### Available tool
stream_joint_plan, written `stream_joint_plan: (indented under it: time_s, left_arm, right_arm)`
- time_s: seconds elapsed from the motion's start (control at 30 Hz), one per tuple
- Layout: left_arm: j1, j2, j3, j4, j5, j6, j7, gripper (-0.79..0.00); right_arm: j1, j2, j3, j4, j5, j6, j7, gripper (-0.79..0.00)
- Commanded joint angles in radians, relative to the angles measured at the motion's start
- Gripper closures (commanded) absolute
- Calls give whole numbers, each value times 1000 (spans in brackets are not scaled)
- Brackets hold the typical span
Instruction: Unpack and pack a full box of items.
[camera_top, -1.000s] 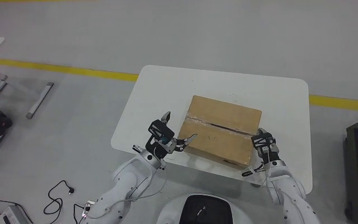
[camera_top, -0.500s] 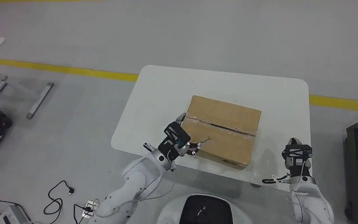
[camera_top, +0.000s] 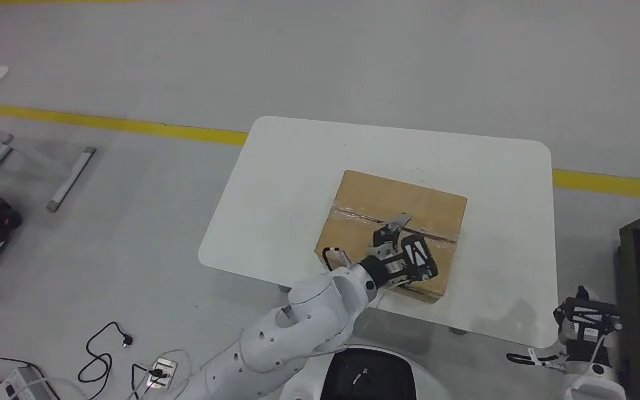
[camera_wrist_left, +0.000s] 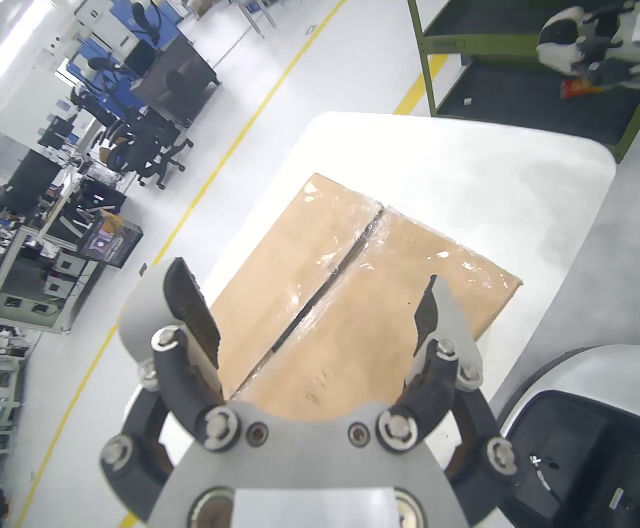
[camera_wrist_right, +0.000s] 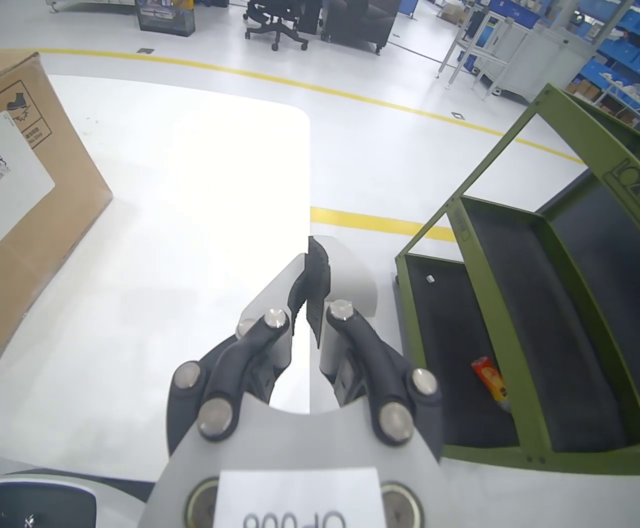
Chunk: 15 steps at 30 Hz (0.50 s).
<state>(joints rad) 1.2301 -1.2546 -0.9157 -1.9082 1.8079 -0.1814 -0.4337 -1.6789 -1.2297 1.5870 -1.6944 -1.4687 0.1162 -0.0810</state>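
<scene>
A closed brown cardboard box (camera_top: 400, 225) sits on the white table (camera_top: 300, 180), its top seam sealed with clear tape (camera_wrist_left: 345, 260). My left gripper (camera_top: 395, 225) hovers open over the box top, near the taped seam; the left wrist view has its fingers (camera_wrist_left: 190, 305) spread wide above the cardboard (camera_wrist_left: 350, 320). My right gripper (camera_wrist_right: 312, 280) is shut with nothing in it, off the table's right front corner (camera_top: 590, 320). One side of the box (camera_wrist_right: 35, 165) with a white label appears in the right wrist view.
A green metal cart (camera_wrist_right: 525, 310) with black shelves stands right of the table, a small red item (camera_wrist_right: 490, 382) lying on its lower shelf. A yellow floor line (camera_top: 120, 125) runs behind the table. Bare tabletop (camera_wrist_right: 175, 210) lies between the box and the right edge.
My left arm swung from the box's left side to over its top, staying open. My right arm pulled back from the box's right end to beyond the table's corner.
</scene>
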Motion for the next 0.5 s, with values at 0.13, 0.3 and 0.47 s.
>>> stream_joint_plan:
  time_s: [0.13, 0.3, 0.47]
  left_arm:
    - [-42, -15, 39, 24, -39, 4, -23, -785]
    - [-42, -15, 39, 24, -39, 4, -23, -785]
    - [-42, -15, 39, 24, -39, 4, -23, -785]
  right_arm:
    - [-17, -2, 10, -14, -30, 28, -15, 0]
    - [-25, -6, 0, -26, -48, 44, -23, 0]
    - [-13, -9, -15, -17, -65, 43, -22, 0]
